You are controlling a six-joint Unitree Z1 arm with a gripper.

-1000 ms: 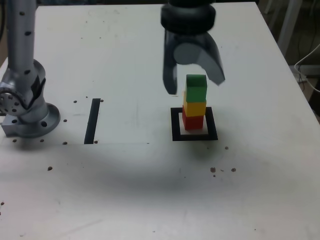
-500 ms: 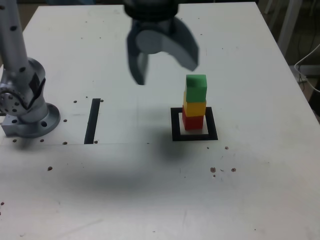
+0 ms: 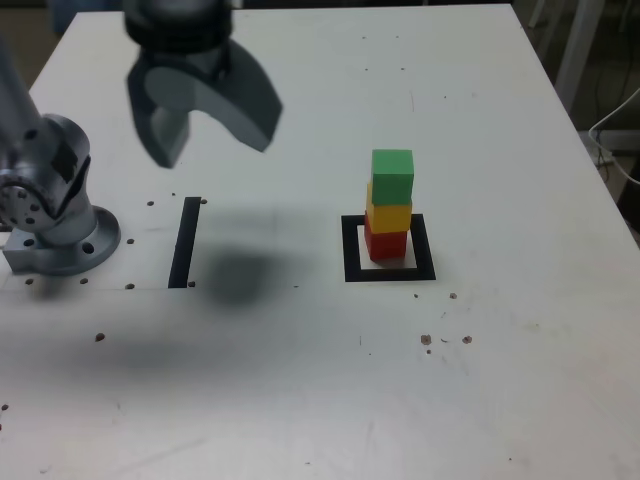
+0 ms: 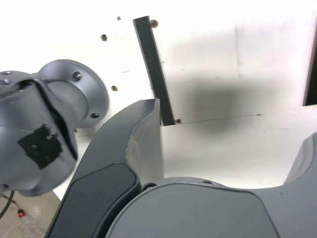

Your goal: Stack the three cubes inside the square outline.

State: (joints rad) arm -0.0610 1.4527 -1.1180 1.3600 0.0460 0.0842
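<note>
In the exterior view the three cubes stand as one upright stack: red cube (image 3: 385,244) at the bottom, yellow cube (image 3: 390,216) on it, green cube (image 3: 392,176) on top. The red one rests on the white centre of the square outline (image 3: 350,250). My gripper (image 3: 210,148) hangs open and empty well above the table, far toward the exterior view's left of the stack, over the black strip. In the wrist view the gripper (image 4: 233,134) shows wide-open jaws with bare table between them; no cube shows there.
A straight black tape strip (image 3: 185,241) lies on the table between the stack and the arm's grey base (image 3: 55,215); both also show in the wrist view, strip (image 4: 154,72) and base (image 4: 44,134). Small dark specks dot the white table (image 3: 300,380).
The gripper has travelled from over the stack toward the exterior view's left. The stack has stayed in place.
</note>
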